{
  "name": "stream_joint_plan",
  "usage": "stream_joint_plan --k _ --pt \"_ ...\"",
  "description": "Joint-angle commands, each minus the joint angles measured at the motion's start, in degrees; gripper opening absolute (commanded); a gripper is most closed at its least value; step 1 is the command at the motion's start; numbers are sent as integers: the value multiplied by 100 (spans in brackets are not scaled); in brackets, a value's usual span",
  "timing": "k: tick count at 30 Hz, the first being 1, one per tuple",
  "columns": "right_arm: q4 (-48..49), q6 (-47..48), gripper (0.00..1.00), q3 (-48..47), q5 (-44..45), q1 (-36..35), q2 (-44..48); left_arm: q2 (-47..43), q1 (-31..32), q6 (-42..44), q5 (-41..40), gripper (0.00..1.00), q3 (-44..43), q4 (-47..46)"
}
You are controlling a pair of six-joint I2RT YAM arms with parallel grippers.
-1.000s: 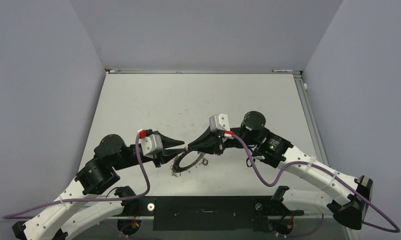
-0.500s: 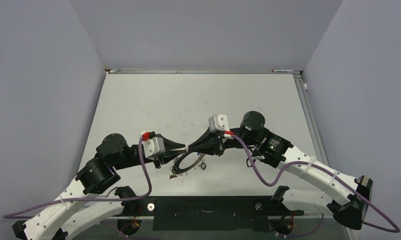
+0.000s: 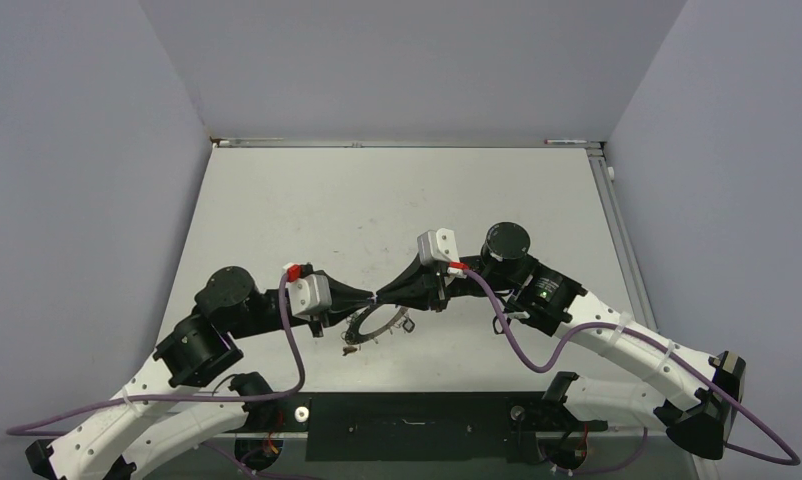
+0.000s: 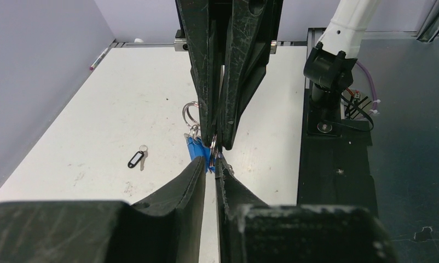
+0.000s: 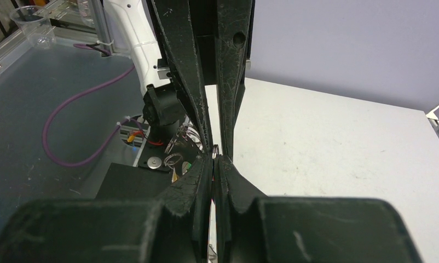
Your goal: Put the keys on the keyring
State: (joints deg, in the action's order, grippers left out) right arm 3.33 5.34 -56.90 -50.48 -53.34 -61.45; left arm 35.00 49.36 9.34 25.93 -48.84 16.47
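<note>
**Left wrist view: two claws tip to tip on a sliver of metal**

Nearest, the left claw [image 4: 211, 164] is clenched to a hairline gap. Just beyond, the right claw [image 4: 220, 142] meets it point to point, likewise clenched. Bright metal is nipped where they touch; whether it is the keyring's rim or a key's small loop, I cannot tell. Just beside hang the blue-tagged keys [image 4: 197, 149]. By my reckoning, threading wants one claw held firm and the other fed slowly along the wire, without twisting. Farther off, a black-tagged key [image 4: 136, 159] lies loose on the bench [image 4: 124, 98]; I cannot find it in the top view. Only that view shows the keyring [image 3: 382, 322] as a broad arc below the tips.
</note>
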Motion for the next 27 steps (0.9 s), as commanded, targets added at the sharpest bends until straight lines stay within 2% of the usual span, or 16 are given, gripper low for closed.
stream_joint_plan --k 1,3,7,10,11,14,16,17,20,27 --pt "510 18 5 -305 -262 -6 47 15 9 -59 94 7 63 -411" --pt "510 20 5 -304 -286 -8 29 36 5 -107 40 0 104 -520" --pt "551 12 5 -286 -309 -27 19 131 8 -154 65 0 184 -626" --pt "563 -50 5 -321 -190 -27 -14 41 -3 -370 -1 0 441 -1103" --pt "494 -33 9 -346 -141 -21 -23 -25 -14 -473 -60 0 554 -1312" --pt "418 -8 45 -401 206 -17 76 -270 -119 -761 -137 0 833 -1921" --pt "437 37 63 -373 513 -2 236 -458 -153 -895 -195 0 1033 -2295" --pt "451 44 68 -361 679 5 331 -531 -160 -1105 -246 0 1135 -2464" --pt "563 75 71 -278 1345 27 618 -706 -171 -1511 -320 0 1360 -2902" --pt "1131 -165 71 435 4058 43 1285 -1064 -176 -1926 -414 0 1860 -3763"
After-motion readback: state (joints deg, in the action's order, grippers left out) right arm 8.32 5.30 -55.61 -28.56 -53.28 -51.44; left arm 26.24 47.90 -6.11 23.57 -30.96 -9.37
